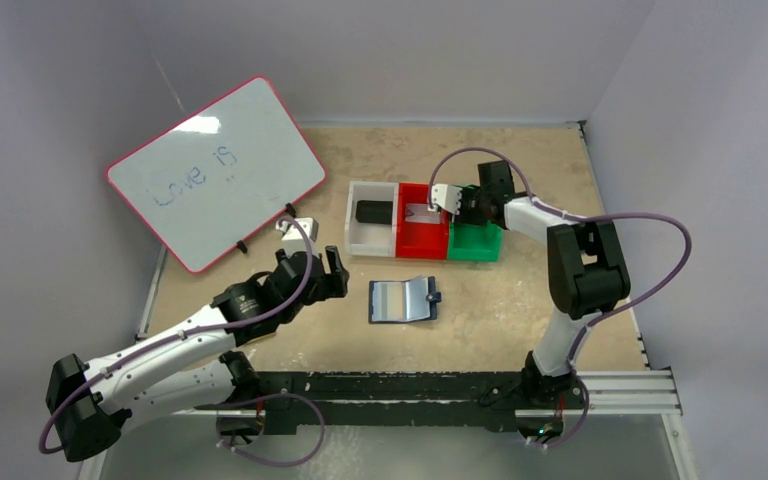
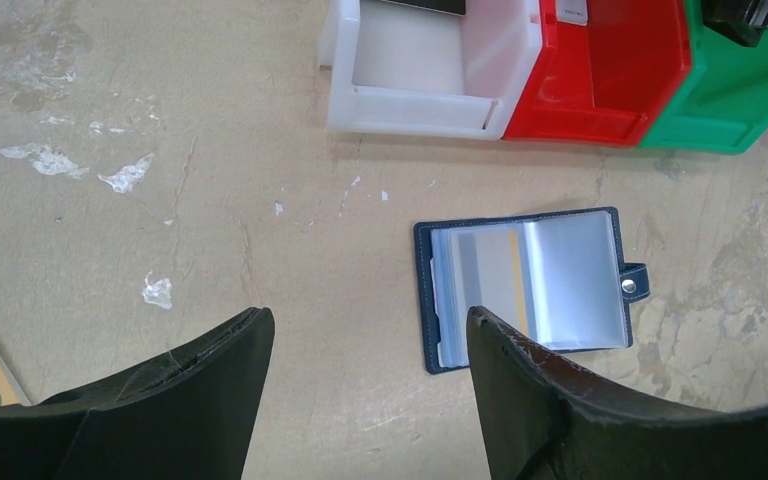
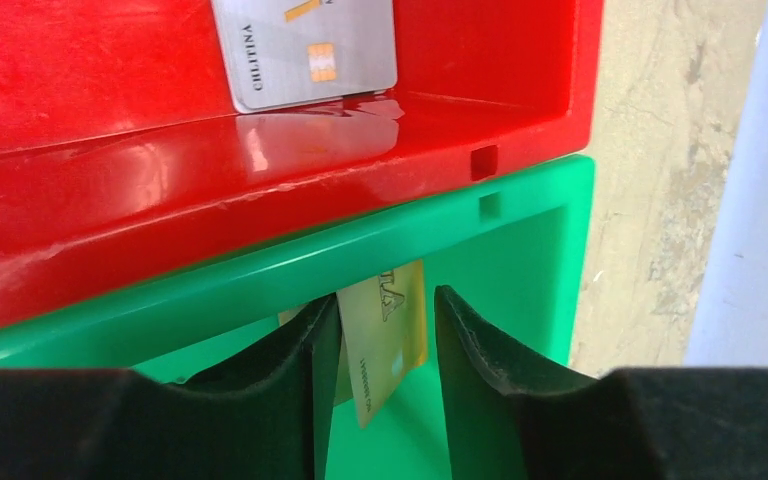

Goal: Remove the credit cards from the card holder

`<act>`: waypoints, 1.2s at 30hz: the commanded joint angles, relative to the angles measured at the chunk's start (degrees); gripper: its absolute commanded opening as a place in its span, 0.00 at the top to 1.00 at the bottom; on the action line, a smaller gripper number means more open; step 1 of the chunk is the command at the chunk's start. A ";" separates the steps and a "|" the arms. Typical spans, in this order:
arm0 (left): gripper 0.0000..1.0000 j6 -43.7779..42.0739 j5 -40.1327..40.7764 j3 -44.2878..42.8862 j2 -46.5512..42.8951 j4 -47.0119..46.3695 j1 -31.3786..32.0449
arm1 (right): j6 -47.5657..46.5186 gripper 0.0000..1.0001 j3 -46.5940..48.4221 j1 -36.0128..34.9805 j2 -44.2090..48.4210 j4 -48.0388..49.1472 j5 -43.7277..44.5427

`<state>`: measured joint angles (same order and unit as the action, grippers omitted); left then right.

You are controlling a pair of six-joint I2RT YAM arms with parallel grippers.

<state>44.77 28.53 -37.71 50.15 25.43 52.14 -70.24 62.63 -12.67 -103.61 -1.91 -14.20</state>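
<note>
Right fingers (image 3: 480,350) stand a little apart over the green bin (image 3: 260,275), and a gold card (image 3: 385,340) stands on its edge in the gap between them. It leans against one finger and is free of the other, so I judge it is not pinched but let go into the bin. In the red bin (image 3: 160,180), in the upper part of that frame, a grey card (image 3: 305,50) lies flat.

Left fingers (image 2: 190,390) are spread wide with nothing between them, above the bare worktop (image 2: 160,150). The card holder (image 2: 530,290) lies open and flat on the worktop, up and to the right of them in the left wrist view, close to one fingertip. Its long axis runs across the frame, and the snap tab (image 2: 632,283) points to the right edge. Under the clear sleeves of its left half a card with a yellow band (image 2: 485,275) shows; whether more are behind it I cannot tell.

In the top view the holder is in the lower middle, just right of the left fingers and well apart from the right fingers at the bins, so the left arm is nearer. Bare worktop lies on every side of the holder, also between it and the bins, which gives room to approach. Which side the sleeves open to I cannot tell.
</note>
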 commanded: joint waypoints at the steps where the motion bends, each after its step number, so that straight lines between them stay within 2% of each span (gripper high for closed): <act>1: 0.29 -0.67 -1.07 -1.32 -0.33 -1.69 -0.31 | -0.72 0.57 2.09 0.19 2.58 -5.23 -1.87; 12: 0.29 -0.42 -2.27 -1.33 0.91 -2.18 -0.30 | 2.27 0.54 -0.05 0.27 9.49 -5.00 -2.75; 16: 0.28 0.32 -2.56 -1.14 1.24 -2.57 -0.29 | 9.23 0.54 -0.57 0.27 14.22 -1.09 -2.71; 19: 0.28 1.17 -2.08 -0.81 1.52 -2.75 -0.29 | 24.55 0.40 -2.58 0.27 23.09 6.44 -4.75; 20: 0.28 1.62 -1.69 -0.65 1.85 -2.80 -0.32 | 33.73 0.32 -3.88 0.27 25.74 13.07 -4.46; 22: 0.28 2.63 -0.33 -0.17 2.47 -3.00 -0.28 | 57.13 0.21 -5.50 0.19 29.64 18.51 1.21; 23: 0.28 3.34 0.42 0.10 2.81 -3.02 -0.32 | 68.21 0.15 -5.31 0.19 30.50 16.14 2.15; 24: 0.28 3.97 1.06 0.31 3.16 -3.14 -0.29 | 75.55 0.13 -4.56 0.33 30.57 12.37 -0.56; 25: 0.28 4.64 1.61 0.53 3.42 -3.23 -0.34 | 78.52 0.12 -3.81 0.31 30.12 8.66 -1.93; 27: 0.28 6.09 2.99 0.99 3.93 -3.24 -0.35 | 85.11 0.11 -4.08 0.15 28.88 3.45 -4.93; 30: 0.29 7.90 4.94 1.49 4.33 -2.73 -0.37 | 96.29 0.17 -14.80 -2.16 33.85 9.90 -3.53; 31: 0.29 8.62 5.82 1.73 4.34 -2.50 -0.30 | 98.47 0.21 -17.77 -5.43 36.30 11.06 -0.48; 35: 0.29 11.39 9.03 1.86 3.98 -0.63 -0.41 | 107.87 0.24 -21.94 -22.92 41.70 4.62 24.32; 36: 0.29 12.10 9.81 1.81 3.82 -0.05 -0.34 | 110.12 0.26 -22.61 -26.59 41.89 3.57 27.79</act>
<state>52.77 32.97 -35.97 54.63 24.95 52.12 23.64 41.04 -26.83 -66.37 4.29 -5.08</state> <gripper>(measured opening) 0.713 0.770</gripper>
